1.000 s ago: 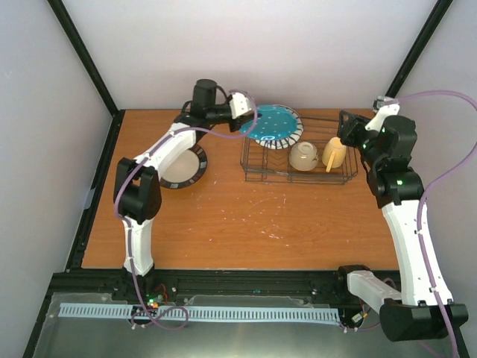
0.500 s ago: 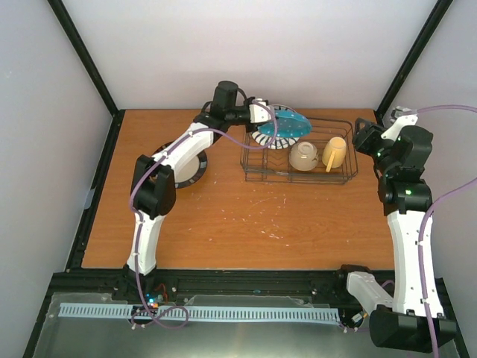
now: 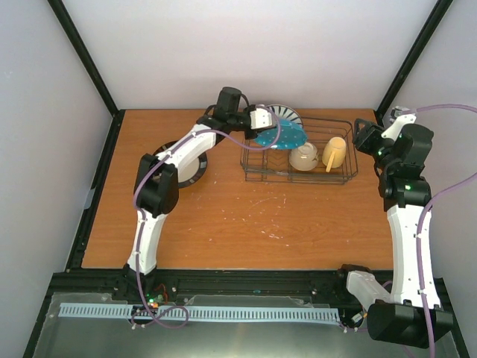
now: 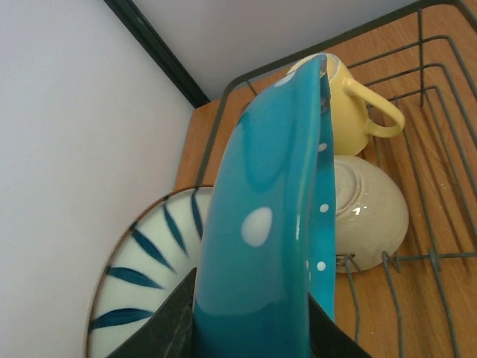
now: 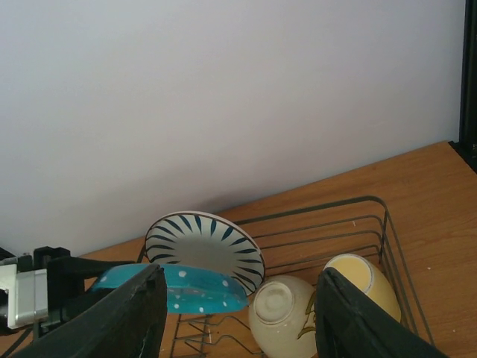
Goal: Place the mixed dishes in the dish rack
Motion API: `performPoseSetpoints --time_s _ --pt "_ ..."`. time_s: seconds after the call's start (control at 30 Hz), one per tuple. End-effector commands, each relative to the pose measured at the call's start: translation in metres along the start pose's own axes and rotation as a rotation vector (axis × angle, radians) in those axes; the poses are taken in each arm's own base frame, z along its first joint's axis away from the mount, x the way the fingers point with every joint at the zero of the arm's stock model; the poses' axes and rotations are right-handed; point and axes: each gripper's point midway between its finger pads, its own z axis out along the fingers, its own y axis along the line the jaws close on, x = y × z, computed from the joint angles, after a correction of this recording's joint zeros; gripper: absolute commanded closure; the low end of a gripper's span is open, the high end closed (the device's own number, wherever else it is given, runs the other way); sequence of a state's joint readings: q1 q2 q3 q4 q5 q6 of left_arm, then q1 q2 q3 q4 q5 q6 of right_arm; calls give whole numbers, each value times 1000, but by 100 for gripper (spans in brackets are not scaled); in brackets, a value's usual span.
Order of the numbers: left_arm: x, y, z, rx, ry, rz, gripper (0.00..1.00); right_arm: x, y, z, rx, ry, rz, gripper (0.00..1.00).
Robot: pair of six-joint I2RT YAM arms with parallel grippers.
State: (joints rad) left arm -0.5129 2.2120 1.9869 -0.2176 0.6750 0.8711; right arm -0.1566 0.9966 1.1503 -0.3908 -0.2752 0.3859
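Your left gripper [image 3: 265, 121] clamps the teal plate [image 4: 268, 224] by its rim over the dish rack [image 5: 335, 216]. The striped plate [image 5: 205, 242] stands just behind its fingers, with the white bowl [image 5: 282, 313] and yellow mug [image 5: 358, 280] to their right. Your right gripper [image 3: 363, 138] hangs partly open and empty beside the rack.

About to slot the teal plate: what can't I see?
- Left wrist view: the spotted teal plate fills the middle of the frame, hiding the dark wire rack's prongs beneath it.
- Same view: the bottom edge cuts off the left gripper's fingers.
- Top view: the left arm covers much of the dark-rimmed plate on the table.
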Motion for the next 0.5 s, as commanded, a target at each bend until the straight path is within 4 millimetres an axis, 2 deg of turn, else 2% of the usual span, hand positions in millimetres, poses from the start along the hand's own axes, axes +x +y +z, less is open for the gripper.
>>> performPoseSetpoints --time_s 0.0,0.3,0.47 --pt "-37 28 -3 -79 -93 129 100 -5 1 1 -12 -19 -8 46" --pt "8 6 14 -51 -14 71 98 -4 0 5 -12 -11 -13 46" --pt "29 0 16 -69 50 37 77 -3 0 9 -17 -5 -11 45"
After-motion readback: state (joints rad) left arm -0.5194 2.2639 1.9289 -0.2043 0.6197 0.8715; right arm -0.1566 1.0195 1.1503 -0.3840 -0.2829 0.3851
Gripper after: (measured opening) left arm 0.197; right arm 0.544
